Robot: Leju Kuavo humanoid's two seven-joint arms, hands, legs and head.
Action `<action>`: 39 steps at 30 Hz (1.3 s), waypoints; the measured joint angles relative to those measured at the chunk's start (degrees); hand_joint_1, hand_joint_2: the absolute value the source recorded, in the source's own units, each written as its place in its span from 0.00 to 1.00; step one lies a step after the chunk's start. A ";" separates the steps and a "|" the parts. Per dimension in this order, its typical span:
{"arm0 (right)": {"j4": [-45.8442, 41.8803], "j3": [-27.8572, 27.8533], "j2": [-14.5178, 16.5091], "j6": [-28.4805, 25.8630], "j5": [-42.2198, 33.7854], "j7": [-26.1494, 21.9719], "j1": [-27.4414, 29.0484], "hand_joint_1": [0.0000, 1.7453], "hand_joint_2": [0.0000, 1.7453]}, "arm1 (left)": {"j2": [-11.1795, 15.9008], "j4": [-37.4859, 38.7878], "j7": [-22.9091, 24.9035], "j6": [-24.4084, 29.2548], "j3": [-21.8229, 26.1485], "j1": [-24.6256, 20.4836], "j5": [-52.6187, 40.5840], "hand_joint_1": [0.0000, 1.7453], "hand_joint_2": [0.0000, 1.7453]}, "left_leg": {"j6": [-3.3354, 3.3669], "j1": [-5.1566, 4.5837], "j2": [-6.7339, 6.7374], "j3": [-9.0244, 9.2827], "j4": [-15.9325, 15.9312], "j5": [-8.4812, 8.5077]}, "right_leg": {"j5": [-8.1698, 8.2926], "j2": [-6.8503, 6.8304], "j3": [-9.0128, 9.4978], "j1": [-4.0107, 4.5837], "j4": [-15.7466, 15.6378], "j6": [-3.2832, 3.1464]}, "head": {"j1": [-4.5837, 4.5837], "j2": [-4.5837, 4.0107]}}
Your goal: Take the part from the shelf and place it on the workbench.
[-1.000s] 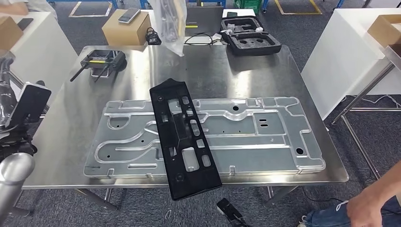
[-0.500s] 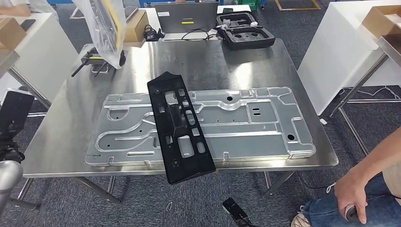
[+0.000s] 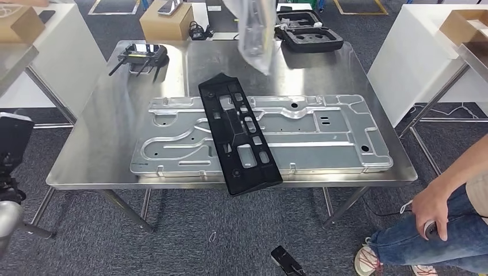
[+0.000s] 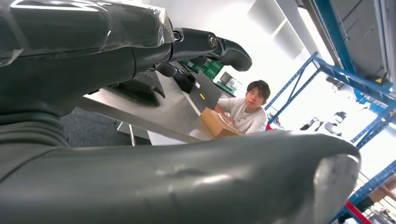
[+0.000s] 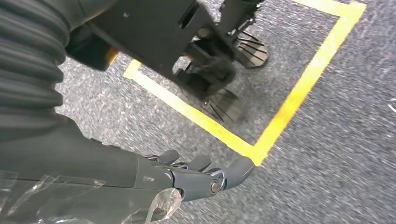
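Long black perforated plastic part (image 3: 240, 134) across ribbed aluminium plate (image 3: 322, 135), overhanging steel workbench (image 3: 172, 63) front edge; left hand (image 4: 140, 70), right hand (image 5: 187, 172) both spread, holding nothing.

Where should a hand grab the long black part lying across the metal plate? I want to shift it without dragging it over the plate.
Best bet is the near end of the black part, which juts past the workbench edge. A hand coming from the front, below the table edge, could likely close over and under that overhang. The rest lies flat on the metal plate, leaving little to get fingers beneath.
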 joint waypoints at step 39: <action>0.02 0.00 -2.88 0.09 -1.09 0.38 0.70 0.00 1.00 | -1.81 -0.62 -1.69 0.10 -0.27 -0.72 2.62 0.00 0.00 | -1.17 -0.64 0.22 -3.84 -1.15 5.48 | 2.21 0.61 15.14 1.25 -14.73 -1.75 | -0.09 -0.01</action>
